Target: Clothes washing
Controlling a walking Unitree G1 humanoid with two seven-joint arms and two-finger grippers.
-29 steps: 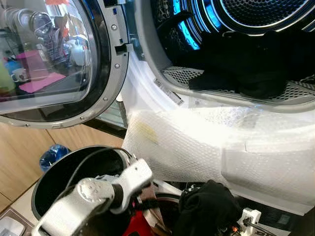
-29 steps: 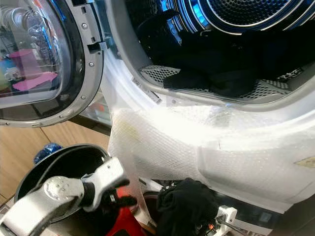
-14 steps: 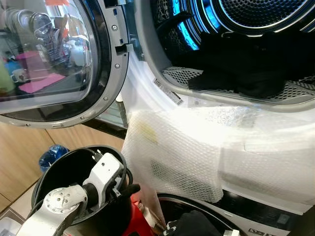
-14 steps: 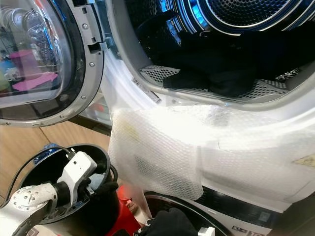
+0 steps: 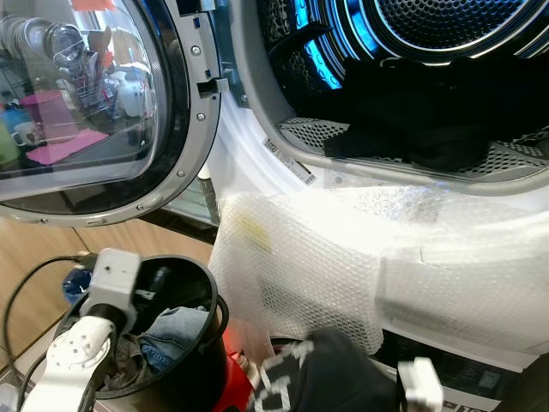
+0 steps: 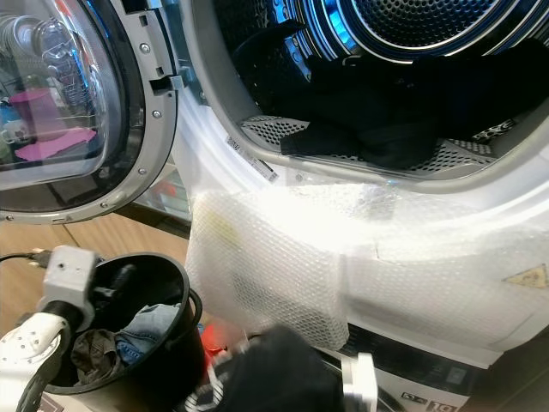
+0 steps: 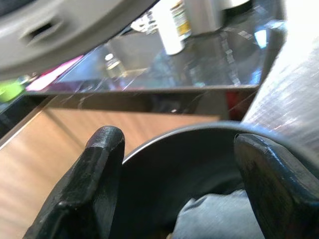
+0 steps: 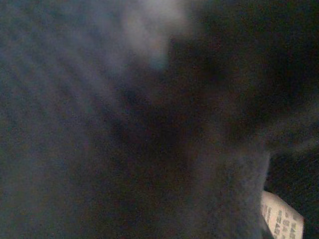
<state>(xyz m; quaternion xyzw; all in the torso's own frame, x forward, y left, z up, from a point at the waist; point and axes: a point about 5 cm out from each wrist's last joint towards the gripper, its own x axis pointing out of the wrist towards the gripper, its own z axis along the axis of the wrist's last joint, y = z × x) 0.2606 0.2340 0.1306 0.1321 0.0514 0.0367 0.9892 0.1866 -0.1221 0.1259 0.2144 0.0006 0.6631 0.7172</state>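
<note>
The washer drum (image 5: 463,26) stands open with dark clothes (image 5: 412,120) heaped at its front lip. Low on the left is a black bucket (image 5: 196,365) holding blue jeans (image 5: 171,330) and a brownish garment (image 5: 120,360). My left gripper (image 7: 179,149) is open just above the bucket's rim, with denim (image 7: 214,219) below and between its fingers. At the bottom centre a black garment with white print (image 5: 317,378) is lifted by my right arm, whose white wrist part (image 5: 420,382) shows beside it. Dark cloth and a label (image 8: 281,214) cover the right wrist view; the right fingers are hidden.
The round glass door (image 5: 94,103) is swung open to the left. Bubble wrap (image 5: 326,257) hangs over the machine's white front below the opening. A second appliance's panel (image 5: 480,378) sits underneath. Something red (image 5: 238,388) stands by the bucket, and wooden cupboard fronts stand at left.
My left arm has drawn back to the left, uncovering the jeans in the bucket. The black garment has risen at the bottom centre with my right arm.
</note>
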